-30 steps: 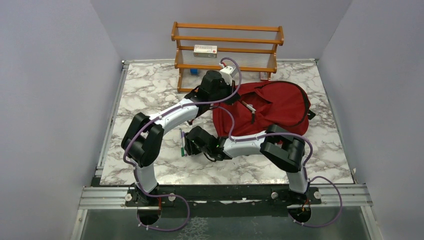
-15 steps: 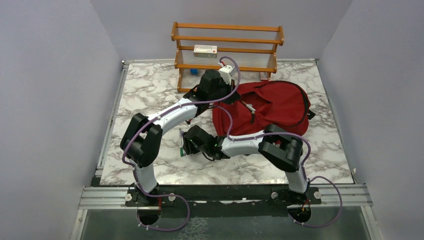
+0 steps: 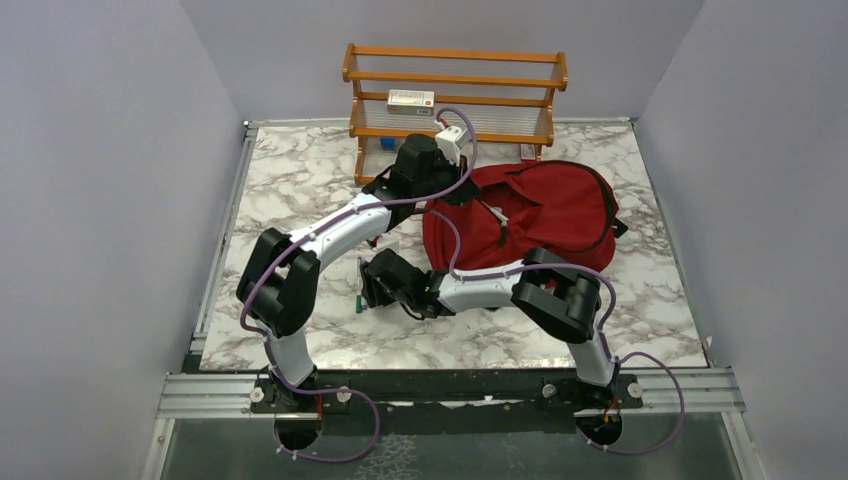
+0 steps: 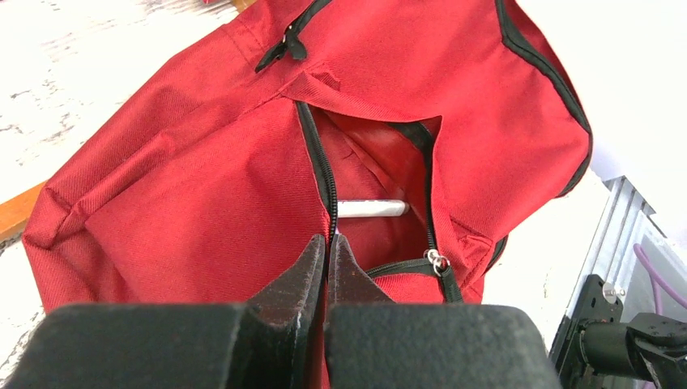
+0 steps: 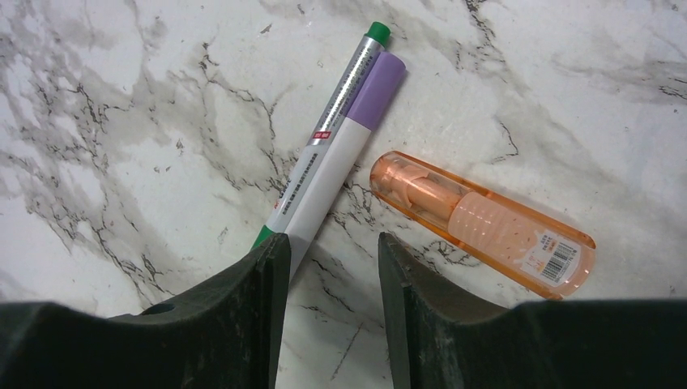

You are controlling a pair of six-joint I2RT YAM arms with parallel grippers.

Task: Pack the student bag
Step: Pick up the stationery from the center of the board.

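Note:
The student bag (image 3: 545, 210), dark red with black zippers, lies at the back right of the marble table. My left gripper (image 3: 462, 196) is shut on the zipper edge of its open pocket (image 4: 327, 240), holding the flap up. A white pen-like stick (image 4: 371, 208) lies inside the pocket. My right gripper (image 5: 332, 241) hangs open low over the table left of the bag (image 3: 368, 285). Under it lie a green-capped pen (image 5: 347, 85), a purple and white marker (image 5: 336, 162) and an orange clear case (image 5: 478, 223). The marker's end passes under my left finger (image 5: 259, 292); bare marble shows between the jaws.
A wooden shelf (image 3: 455, 90) stands at the back edge with a small white and red box (image 3: 411, 100) on it and a blue item (image 3: 388, 143) below. Grey walls close both sides. A metal rail (image 3: 450, 390) runs along the near edge.
My right gripper has slid a little to the left over the pens and its jaws have widened slightly. The left arm has drawn the bag's edge slightly left.

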